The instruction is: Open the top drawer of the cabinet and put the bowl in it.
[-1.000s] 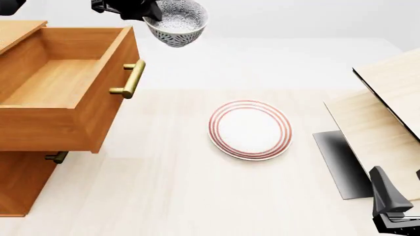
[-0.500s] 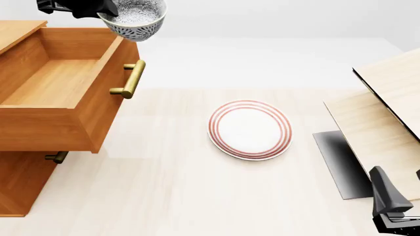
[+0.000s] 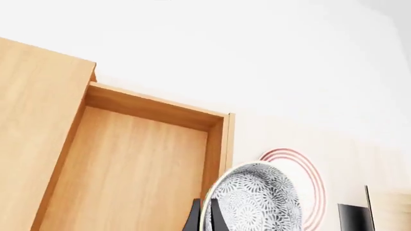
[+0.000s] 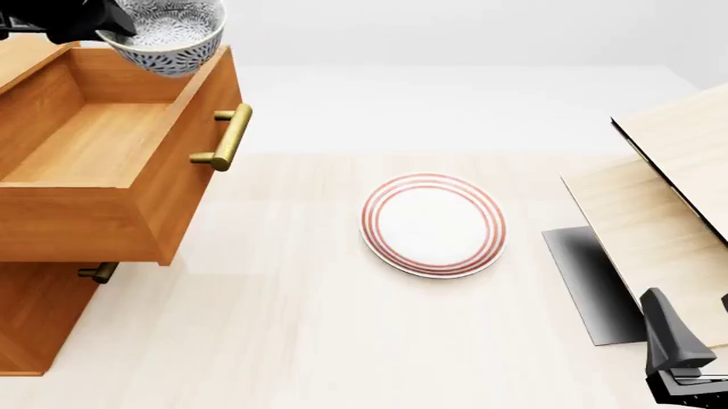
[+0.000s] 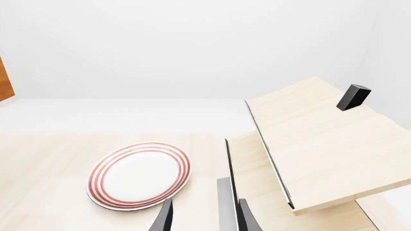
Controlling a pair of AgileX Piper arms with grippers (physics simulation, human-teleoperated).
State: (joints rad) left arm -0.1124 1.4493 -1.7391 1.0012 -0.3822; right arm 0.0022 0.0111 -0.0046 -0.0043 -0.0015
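The speckled bowl (image 4: pixel 170 34) hangs in the air over the far end of the open top drawer (image 4: pixel 102 145), just inside the drawer front that carries the brass handle (image 4: pixel 228 136). My left gripper (image 4: pixel 112 27) is shut on the bowl's rim. In the left wrist view its dark fingers (image 3: pixel 194 219) pinch the rim of the bowl (image 3: pixel 257 199) above the drawer's bare floor (image 3: pixel 128 168). The cabinet (image 4: pixel 34 315) stands at the left edge. My right gripper (image 5: pixel 205 221) is open and holds nothing, low at the near right (image 4: pixel 683 362).
A white plate with red rings (image 4: pixel 434 224) lies mid-table, also seen as the plate (image 5: pixel 139 174) in the right wrist view. Pale wooden boards (image 4: pixel 671 196) slope at the right over a dark slab (image 4: pixel 592 285). A lower drawer handle (image 4: pixel 97 273) pokes out under the open drawer.
My left gripper has carried the bowl leftward, from beyond the drawer front to over the open drawer. The right arm, plate and drawer have not moved.
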